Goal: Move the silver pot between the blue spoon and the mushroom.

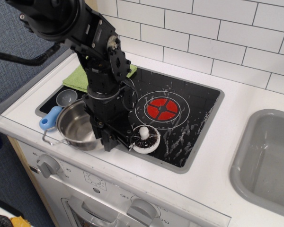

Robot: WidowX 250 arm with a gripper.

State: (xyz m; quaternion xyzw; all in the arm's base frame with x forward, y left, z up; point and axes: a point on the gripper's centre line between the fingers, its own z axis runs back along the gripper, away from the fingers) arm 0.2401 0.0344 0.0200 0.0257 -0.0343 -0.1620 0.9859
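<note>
The silver pot (75, 125) sits upright at the front left of the black stovetop (194, 118), with one wire handle sticking out over the front edge. The blue spoon (49, 118) lies just left of it, its grey bowl behind the pot. The mushroom (145, 138) lies on its cap just right of the gripper, stem up. My gripper (108, 138) points down at the pot's right rim, between pot and mushroom, and is starting to open at that rim. The rim under the fingers is hidden.
A green cloth (78, 75) lies at the back left of the stove. A red burner ring (162, 109) is at the stove's middle. A grey sink basin (270, 156) is at the right. Knobs (47, 164) line the front panel.
</note>
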